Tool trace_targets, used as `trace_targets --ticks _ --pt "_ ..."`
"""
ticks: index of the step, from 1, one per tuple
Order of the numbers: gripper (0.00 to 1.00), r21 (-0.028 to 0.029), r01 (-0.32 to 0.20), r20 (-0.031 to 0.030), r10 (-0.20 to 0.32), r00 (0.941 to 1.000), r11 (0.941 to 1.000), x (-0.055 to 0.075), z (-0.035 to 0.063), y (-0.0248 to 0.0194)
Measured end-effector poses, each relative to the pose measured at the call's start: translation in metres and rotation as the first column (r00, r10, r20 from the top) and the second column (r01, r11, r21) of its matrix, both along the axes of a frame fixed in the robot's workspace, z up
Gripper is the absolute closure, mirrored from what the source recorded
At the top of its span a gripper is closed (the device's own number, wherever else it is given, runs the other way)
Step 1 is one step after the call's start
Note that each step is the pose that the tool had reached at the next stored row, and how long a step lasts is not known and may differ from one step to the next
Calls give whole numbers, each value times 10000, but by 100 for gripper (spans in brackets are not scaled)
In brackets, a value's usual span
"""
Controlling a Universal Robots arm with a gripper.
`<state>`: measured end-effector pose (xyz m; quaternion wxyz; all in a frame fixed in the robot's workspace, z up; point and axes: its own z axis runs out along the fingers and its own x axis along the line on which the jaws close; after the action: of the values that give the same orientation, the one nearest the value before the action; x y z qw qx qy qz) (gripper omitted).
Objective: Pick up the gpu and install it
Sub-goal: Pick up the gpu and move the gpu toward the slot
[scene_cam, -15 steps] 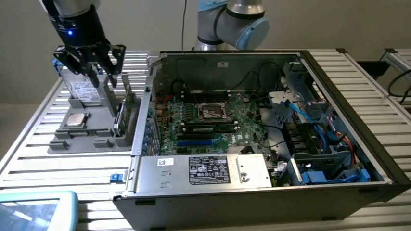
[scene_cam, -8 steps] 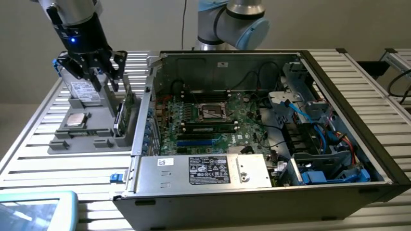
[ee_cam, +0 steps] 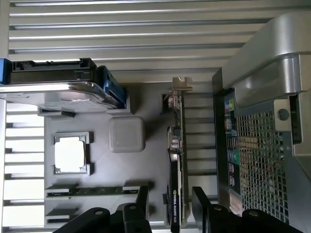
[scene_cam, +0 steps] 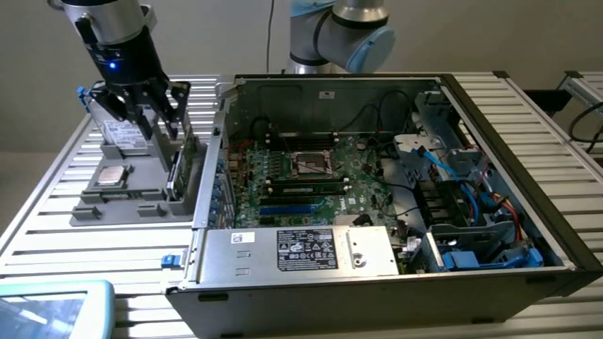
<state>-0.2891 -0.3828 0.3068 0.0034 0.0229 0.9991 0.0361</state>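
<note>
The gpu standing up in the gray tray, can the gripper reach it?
Probably yes. The open gripper hangs just above the gpu, lined up over it with nothing between them, though the computer case sits close beside.

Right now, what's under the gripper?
The gpu, standing on edge in the grey tray, sits below the open gripper. Its lower edge is hidden in the tray.

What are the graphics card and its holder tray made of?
The graphics card: green circuit board, black shroud that looks like matt plastic, shiny metal end bracket. The tray: uniform matt grey with moulded pockets, probably plastic.
</note>
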Motion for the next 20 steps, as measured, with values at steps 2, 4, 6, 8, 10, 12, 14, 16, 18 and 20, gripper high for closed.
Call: trace_targets --ticks 2,4,6,8,10,12,14,16,18,20 --pt "52 0 21 0 -21 10000 10000 4 -36 1" --pt "52 -1 42 0 -42 10000 10000 7 -73 1" --pt "52 -1 56 -1 -56 10000 10000 7 -110 1" --pt "52 0 60 15 -60 10000 10000 8 -146 -5" --pt "52 3 62 64 -62 10000 10000 6 -176 -12" --pt "52 8 62 147 -62 9999 10000 5 -199 -16" --pt "52 41 60 222 -61 9997 10000 2 -221 -19" --pt "52 74 61 247 -63 9997 10000 -5 -252 -27" --pt "52 81 61 254 -63 9997 9999 -11 -287 -42" --pt "52 88 61 263 -63 9996 9999 -12 -323 -62"
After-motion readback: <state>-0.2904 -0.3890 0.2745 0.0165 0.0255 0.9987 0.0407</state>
